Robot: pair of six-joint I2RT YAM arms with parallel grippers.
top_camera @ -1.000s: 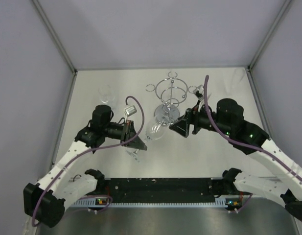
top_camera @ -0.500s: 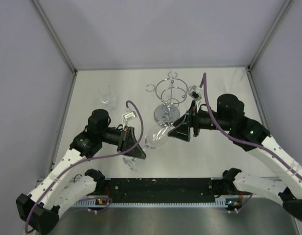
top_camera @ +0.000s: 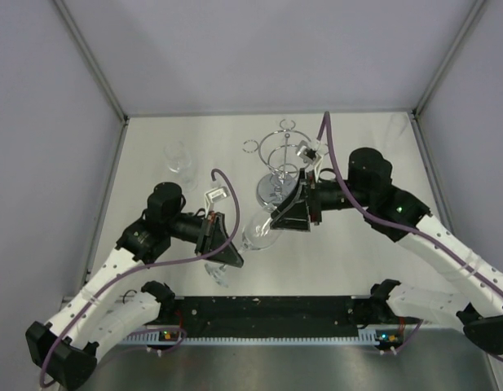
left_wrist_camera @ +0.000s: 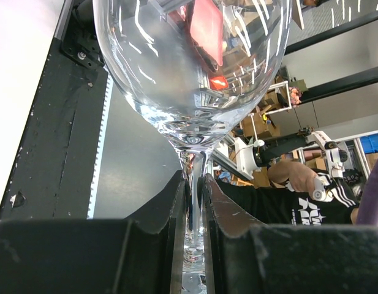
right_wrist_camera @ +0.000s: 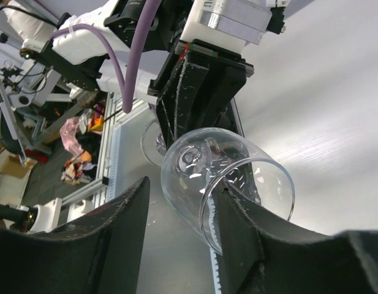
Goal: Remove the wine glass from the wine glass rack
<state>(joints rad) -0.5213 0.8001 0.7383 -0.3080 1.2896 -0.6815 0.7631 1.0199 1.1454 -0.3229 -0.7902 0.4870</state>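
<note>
The chrome wine glass rack (top_camera: 282,153) stands at the back middle of the table. A clear wine glass (top_camera: 258,229) lies tilted in the air in front of it, clear of the rack. My left gripper (top_camera: 235,257) is shut on its stem (left_wrist_camera: 192,190), with the bowl (left_wrist_camera: 189,61) just beyond the fingertips. My right gripper (top_camera: 280,221) is open at the bowl's mouth. In the right wrist view the glass (right_wrist_camera: 225,177) sits between my fingers; one finger (right_wrist_camera: 238,214) is at the rim, seemingly inside it, and the other (right_wrist_camera: 124,214) stands apart from the glass.
A second wine glass (top_camera: 178,159) stands upright at the back left of the table (top_camera: 373,252). Grey walls close in the back and both sides. A black rail (top_camera: 267,314) runs along the near edge between the arm bases.
My left gripper carried the glass toward the near edge, away from the rack, then held still. My right gripper moved left and closed in on the bowl's mouth.
</note>
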